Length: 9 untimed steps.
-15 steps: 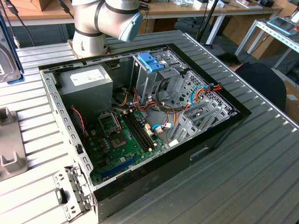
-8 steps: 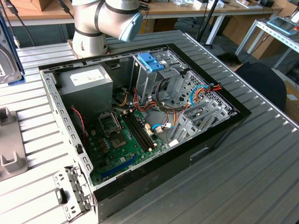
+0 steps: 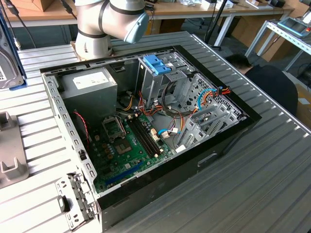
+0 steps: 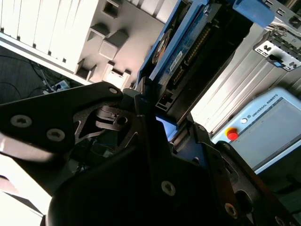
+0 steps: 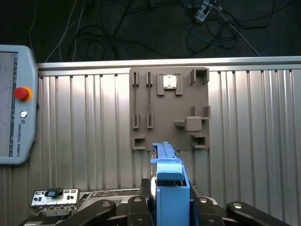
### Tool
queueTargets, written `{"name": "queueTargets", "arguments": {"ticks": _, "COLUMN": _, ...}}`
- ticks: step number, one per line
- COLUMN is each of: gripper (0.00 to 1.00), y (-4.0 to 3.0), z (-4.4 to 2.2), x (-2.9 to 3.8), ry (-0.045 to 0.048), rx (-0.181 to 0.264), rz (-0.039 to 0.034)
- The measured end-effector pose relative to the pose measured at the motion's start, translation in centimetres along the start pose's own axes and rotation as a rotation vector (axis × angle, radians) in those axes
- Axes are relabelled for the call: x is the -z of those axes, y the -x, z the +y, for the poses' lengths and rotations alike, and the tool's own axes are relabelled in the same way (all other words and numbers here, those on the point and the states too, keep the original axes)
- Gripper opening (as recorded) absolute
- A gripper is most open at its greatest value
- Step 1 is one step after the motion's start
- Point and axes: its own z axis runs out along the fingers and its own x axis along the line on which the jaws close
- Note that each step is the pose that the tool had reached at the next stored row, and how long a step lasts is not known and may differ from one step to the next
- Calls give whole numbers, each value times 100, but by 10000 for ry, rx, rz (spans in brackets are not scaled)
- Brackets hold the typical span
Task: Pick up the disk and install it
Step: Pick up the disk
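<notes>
Blue-framed disk [image 5: 168, 172] (edge-on) clamped in hand [image 5: 170, 203].

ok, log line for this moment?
tool: shut on disk | disk: held on edge above table | case: open

Robotics lab, ribbed metal bench [image 3: 252, 184], teach pendant [image 5: 14, 103] (red stop button [image 5: 21, 93]); floor cables [image 5: 108, 37]
</notes>
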Motion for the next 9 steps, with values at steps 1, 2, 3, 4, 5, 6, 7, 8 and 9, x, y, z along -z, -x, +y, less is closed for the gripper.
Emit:
{"name": "queueTargets", "arguments": {"ticks": 1, "gripper": 37, "y": -4, "z": -1, "x": 0, "ry": 0, "rx": 0, "rz": 0}}
{"name": "queueTargets", "arguments": {"ticks": 2, "gripper": 37, "y": -9, "z": -2, "x": 0, "ry": 0, "rx": 0, "rz": 0}}
{"name": "queueTargets", "arguments": {"ticks": 3, "gripper": 37, "y": -19, "z": -3, "x": 0, "ry": 0, "rx": 0, "rz": 0}}
{"name": "queueTargets", "arguments": {"ticks": 4, "gripper": 37, "y": -23, "z": -5, "x": 1, "ry": 0, "rx": 0, "rz": 0}}
{"name": "queueTargets", "arguments": {"ticks": 5, "gripper": 37, "y": -28, "z": -6, "x": 1, "ry": 0, "rx": 0, "rz": 0}}
{"name": "queueTargets", "arguments": {"ticks": 6, "gripper": 37, "y": -32, "z": -7, "x": 1, "ry": 0, "rx": 0, "rz": 0}}
{"name": "queueTargets", "arguments": {"ticks": 7, "gripper": 37, "y": -36, "z": -9, "x": 1, "ry": 0, "rx": -1, "rz": 1}}
{"name": "queueTargets", "arguments": {"ticks": 8, "gripper": 37, "y": -40, "z": -10, "x": 1, "ry": 0, "rx": 0, "rz": 0}}
{"name": "queueTargets", "arguments": {"ticks": 9, "gripper": 37, "y": -43, "z": -11, "x": 1, "ry": -1, "rx": 0, "rz": 0}}
